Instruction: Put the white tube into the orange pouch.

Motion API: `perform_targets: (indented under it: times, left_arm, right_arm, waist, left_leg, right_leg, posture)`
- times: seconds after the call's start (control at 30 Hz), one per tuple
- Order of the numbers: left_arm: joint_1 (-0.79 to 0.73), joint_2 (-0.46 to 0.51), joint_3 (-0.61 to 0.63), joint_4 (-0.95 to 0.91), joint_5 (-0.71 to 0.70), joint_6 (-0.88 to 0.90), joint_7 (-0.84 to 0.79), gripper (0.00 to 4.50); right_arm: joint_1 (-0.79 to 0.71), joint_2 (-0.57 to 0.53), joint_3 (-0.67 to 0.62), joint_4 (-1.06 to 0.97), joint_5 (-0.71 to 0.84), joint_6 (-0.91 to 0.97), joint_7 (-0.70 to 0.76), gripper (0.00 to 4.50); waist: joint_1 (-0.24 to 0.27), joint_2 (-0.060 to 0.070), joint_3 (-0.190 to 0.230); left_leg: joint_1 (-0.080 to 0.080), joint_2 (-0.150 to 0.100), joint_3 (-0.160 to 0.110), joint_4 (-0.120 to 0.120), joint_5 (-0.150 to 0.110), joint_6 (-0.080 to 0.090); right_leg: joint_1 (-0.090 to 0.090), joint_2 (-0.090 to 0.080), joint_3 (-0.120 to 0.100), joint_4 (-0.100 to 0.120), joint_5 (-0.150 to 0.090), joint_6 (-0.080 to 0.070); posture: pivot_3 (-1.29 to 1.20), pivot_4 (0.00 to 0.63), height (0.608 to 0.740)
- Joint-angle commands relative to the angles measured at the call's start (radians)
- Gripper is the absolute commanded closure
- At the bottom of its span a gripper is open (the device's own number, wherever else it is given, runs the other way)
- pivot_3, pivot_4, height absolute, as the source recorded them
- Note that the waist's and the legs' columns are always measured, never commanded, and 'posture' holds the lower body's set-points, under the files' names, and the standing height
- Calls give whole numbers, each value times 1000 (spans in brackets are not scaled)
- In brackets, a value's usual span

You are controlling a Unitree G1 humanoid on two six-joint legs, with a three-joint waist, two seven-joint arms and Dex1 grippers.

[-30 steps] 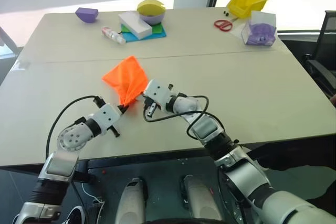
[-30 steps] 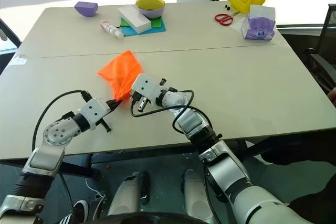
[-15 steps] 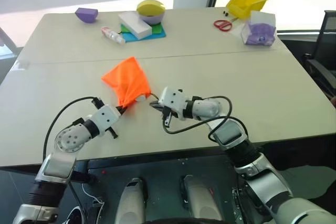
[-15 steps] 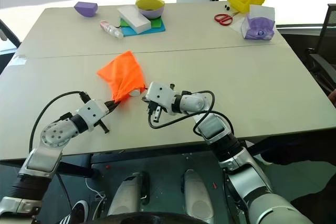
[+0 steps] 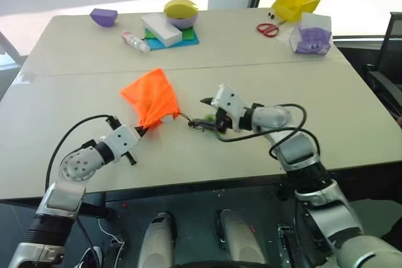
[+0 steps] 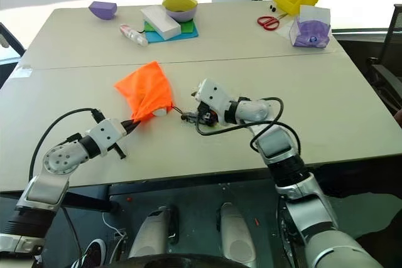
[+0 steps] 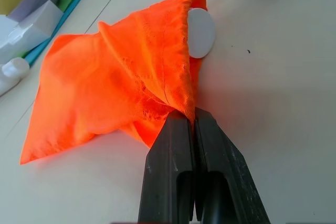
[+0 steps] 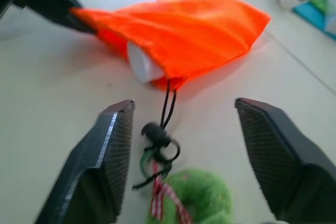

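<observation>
the white tube [image 7: 201,32] sits capped-end out in the mouth of the limp orange pouch [image 5: 151,95]; left gripper [image 7: 191,124] pinches its fabric rim, right gripper [image 8: 181,129] stands open; push the light, stiff tube by its cap.

White tube [image 7: 200,32] end-out in the mouth of the crumpled orange pouch [image 5: 149,96], mid-table.
</observation>
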Motion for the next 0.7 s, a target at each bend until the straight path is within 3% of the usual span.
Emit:
perform_targets:
  times: [0.03, 0.23, 0.43, 0.5, 0.6, 0.7]
  left_arm:
    - [-1, 4, 15, -8, -9, -14, 3, 4500]
    - [-9, 0, 7, -1, -8, -18, -3, 4500]
    - [-2, 4, 10, -15, -11, -6, -7, 4500]
    - [6, 5, 9, -20, -8, -5, -7, 4500]
    - [6, 6, 9, -24, -8, -4, -6, 4500]
    - [0, 6, 11, -20, -8, -3, -5, 4500]
  right_arm:
    - [-2, -52, -17, -23, 18, 6, 45, 1142]
    - [-30, -59, 35, 116, -94, -39, -26, 1142]
    - [-43, 14, 25, 275, -116, -101, -111, 1142]
    - [-63, 63, -36, 316, -47, -64, -123, 1142]
    - [-59, 61, -47, 309, -25, -45, -91, 2078]
    - [-31, 38, -44, 265, -13, -70, -58, 3567]
  waist:
    - [-1, 0, 0]
    - [-2, 0, 0]
    - [-4, -1, 0]
    - [-6, -1, 0]
    - [-2, -1, 0]
    - [0, -1, 0]
  left_leg:
    - [0, 0, 0, 0, 0, 0]
    - [1, 0, 1, 0, 0, 0]
    - [0, 0, 1, 0, 0, 0]
    - [1, 0, 1, 1, 0, 0]
    - [1, 0, 1, 0, 0, 0]
    - [1, 0, 1, 0, 0, 0]
  right_leg:
    - [0, 0, 0, 0, 0, 0]
    - [0, 0, 0, 0, 1, -1]
    - [0, 0, 1, -1, 1, -1]
    - [1, 0, 1, 0, 1, -1]
    - [1, 0, 0, 1, 1, -1]
    - [0, 0, 0, 1, 1, -1]
  posture:
    - [0, 150, 740]
    - [0, 150, 740]
    - [0, 150, 740]
    - [0, 150, 740]
    - [0, 150, 740]
    - [0, 150, 740]
